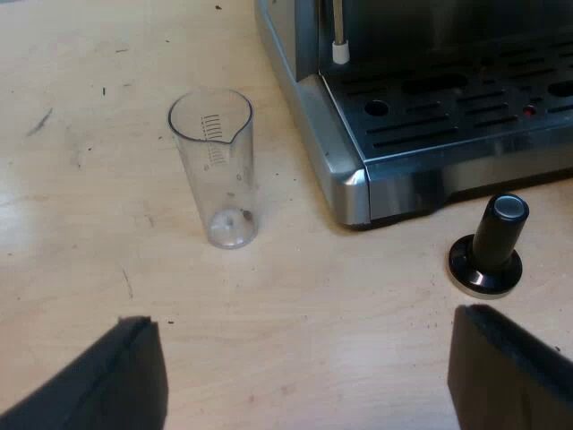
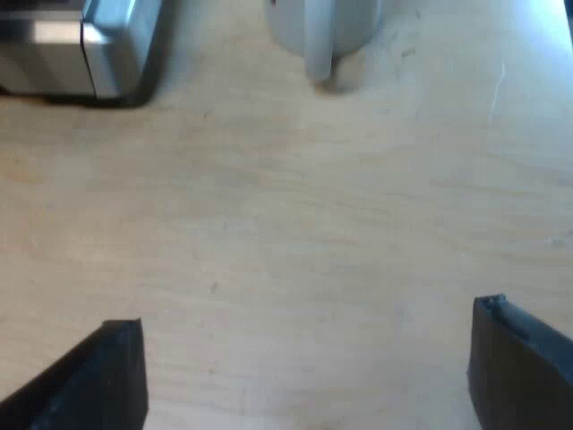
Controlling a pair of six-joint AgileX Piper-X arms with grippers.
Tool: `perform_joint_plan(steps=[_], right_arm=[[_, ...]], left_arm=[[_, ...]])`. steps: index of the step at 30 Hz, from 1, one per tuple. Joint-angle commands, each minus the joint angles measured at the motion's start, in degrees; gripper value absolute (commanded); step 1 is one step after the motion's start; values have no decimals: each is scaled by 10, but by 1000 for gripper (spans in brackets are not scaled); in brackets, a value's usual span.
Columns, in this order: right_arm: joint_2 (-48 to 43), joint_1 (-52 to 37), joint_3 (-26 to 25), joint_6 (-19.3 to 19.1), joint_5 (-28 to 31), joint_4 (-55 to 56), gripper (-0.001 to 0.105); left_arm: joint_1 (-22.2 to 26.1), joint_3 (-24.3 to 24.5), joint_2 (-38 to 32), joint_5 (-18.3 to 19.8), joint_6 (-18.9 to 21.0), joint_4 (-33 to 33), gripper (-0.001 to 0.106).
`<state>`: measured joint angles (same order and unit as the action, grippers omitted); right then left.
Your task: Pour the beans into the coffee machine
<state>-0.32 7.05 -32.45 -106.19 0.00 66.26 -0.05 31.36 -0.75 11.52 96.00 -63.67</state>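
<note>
A clear measuring glass (image 1: 218, 170) stands upright on the wooden table beside the corner of the espresso machine (image 1: 358, 170). It looks almost empty, with one or two dark bits at its bottom. My left gripper (image 1: 309, 376) is open above the bare table, short of the glass, nothing between its fingers. A tamper (image 1: 489, 248) with a black knob stands near the machine's drip tray. My right gripper (image 2: 304, 376) is open over bare wood, with a white mug (image 2: 324, 31) and a corner of the machine (image 2: 107, 49) farther ahead.
The machine's slotted drip tray (image 1: 457, 112) and a thin steam wand with a white tip (image 1: 340, 49) sit over it. Bare wooden table (image 2: 286, 224) lies between both grippers and the objects.
</note>
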Motion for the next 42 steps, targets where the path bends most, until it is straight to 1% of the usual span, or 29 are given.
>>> perform_joint_plan(steps=[1,29,36,42], right_arm=[[-28,-1,0,-3,0,-19,78],[-26,-2,-1,-3,0,-13,78],[-26,-41,-1,-3,0,-13,78],[-26,-42,-1,-3,0,-13,78]], left_arm=[[-1,1,-22,-2,4,10,67],[-1,0,-22,-2,2,14,67],[-1,0,-22,-2,2,14,67],[-1,0,-22,-2,2,14,67]])
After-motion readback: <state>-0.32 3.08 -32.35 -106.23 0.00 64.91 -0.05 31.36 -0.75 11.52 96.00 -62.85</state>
